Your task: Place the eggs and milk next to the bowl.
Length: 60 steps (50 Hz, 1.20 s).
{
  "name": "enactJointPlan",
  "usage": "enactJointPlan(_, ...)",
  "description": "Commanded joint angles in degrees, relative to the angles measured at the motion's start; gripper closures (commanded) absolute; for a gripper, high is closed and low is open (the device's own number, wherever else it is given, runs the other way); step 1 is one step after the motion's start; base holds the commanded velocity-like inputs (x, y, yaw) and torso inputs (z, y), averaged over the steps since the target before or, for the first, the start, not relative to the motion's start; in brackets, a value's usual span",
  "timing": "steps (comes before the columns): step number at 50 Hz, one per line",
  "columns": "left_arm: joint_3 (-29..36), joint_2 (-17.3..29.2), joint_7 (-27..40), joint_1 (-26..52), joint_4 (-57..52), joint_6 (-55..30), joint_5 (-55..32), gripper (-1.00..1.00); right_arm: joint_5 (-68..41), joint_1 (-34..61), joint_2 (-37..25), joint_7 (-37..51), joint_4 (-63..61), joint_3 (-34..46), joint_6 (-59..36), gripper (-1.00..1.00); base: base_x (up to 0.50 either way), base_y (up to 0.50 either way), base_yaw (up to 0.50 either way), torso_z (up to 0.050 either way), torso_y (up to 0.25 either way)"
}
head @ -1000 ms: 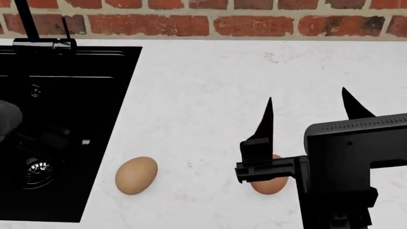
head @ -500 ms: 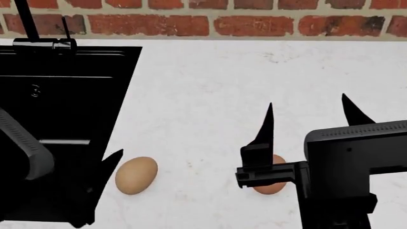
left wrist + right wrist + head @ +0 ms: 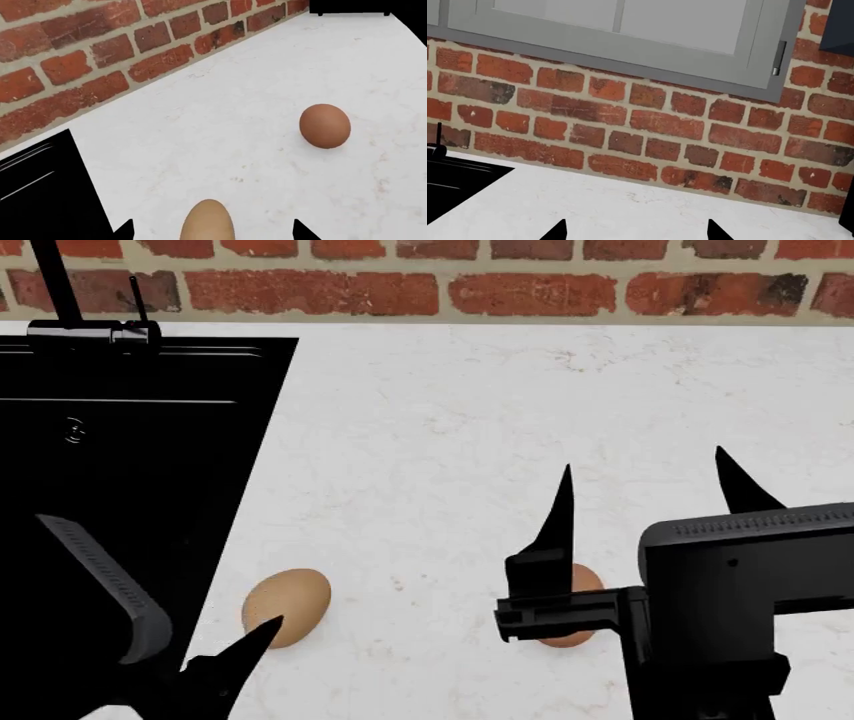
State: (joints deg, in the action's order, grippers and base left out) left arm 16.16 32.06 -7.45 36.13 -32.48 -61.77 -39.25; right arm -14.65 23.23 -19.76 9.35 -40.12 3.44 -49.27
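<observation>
The lighter tan egg (image 3: pixel 286 607) lies on the white counter by the sink's edge. The redder brown egg (image 3: pixel 574 608) lies to its right, partly hidden behind my right gripper (image 3: pixel 650 490), which is open and empty above it. My left gripper (image 3: pixel 212 231) is open, and the tan egg (image 3: pixel 209 222) lies just beyond its fingertips. One of its fingers (image 3: pixel 244 655) shows beside the egg in the head view. The redder egg also shows in the left wrist view (image 3: pixel 325 125). The right gripper (image 3: pixel 635 231) faces the wall. The milk and the bowl are out of view.
A black sink (image 3: pixel 134 490) with a faucet (image 3: pixel 60 290) fills the left side, its edge close to the tan egg. A brick wall (image 3: pixel 534 290) runs along the back of the white counter (image 3: pixel 441 420). A grey window frame (image 3: pixel 627 50) sits above the wall.
My left arm has come in from the left over the sink, and its open gripper is now close to the tan egg. The right gripper has sunk slightly. The eggs have not moved.
</observation>
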Motion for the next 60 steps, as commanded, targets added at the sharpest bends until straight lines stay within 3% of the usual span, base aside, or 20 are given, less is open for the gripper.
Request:
enactJointPlan(1,4.4,0.2,0.0,-0.5,2.3,2.6,3.9,-1.0,-0.2,-0.4,-0.1,0.0,0.4,0.2,0.3,-1.0,0.0,0.0,0.0,0.0,0.0)
enactJointPlan(39,16.9,-5.0,-7.0,2.5,25.3,18.9,15.9,-1.0,-0.7,0.8,-0.6,0.3,2.2,1.3,-0.1,-1.0,0.0,0.0,0.0,0.0,0.0)
enactJointPlan(60,19.1,-7.0,-8.4,3.9,33.3,23.4,18.4,-1.0,-0.8,1.2,-0.9,0.6,3.0,1.8,0.0,-1.0,0.0,0.0,0.0,0.0,0.0)
